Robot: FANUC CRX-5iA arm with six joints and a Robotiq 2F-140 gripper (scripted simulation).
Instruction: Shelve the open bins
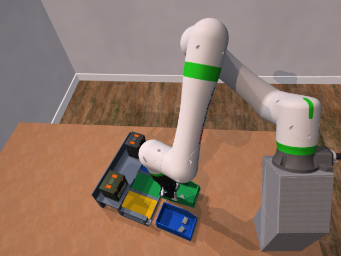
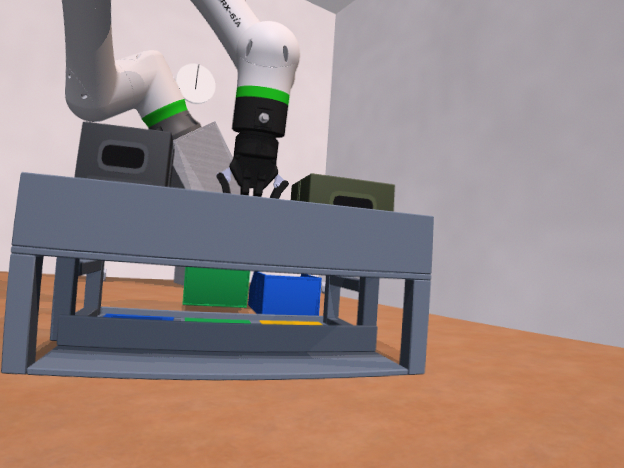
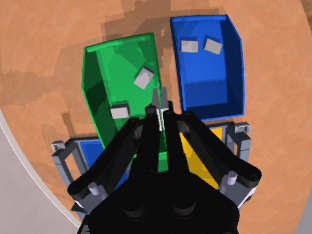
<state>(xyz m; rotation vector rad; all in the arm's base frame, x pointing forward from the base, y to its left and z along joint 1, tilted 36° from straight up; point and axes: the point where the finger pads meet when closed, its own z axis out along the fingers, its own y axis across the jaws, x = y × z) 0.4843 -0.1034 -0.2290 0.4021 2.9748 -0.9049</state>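
The green bin holds two grey parts and sits just in front of the shelf's green mark. My gripper is shut on the bin's wall at the end nearest the shelf; in the wrist view the fingertips pinch the green bin's right wall. I cannot tell whether the bin rests on the table or hangs just above it. The blue bin with two grey parts stands on the table beside it, in front of the yellow mark. The blue mark is mostly hidden by my wrist.
The grey shelf carries a dark box and an olive box on its top board. From the rear view the green bin and the blue bin show beyond the lip. The robot's grey pedestal stands at the right.
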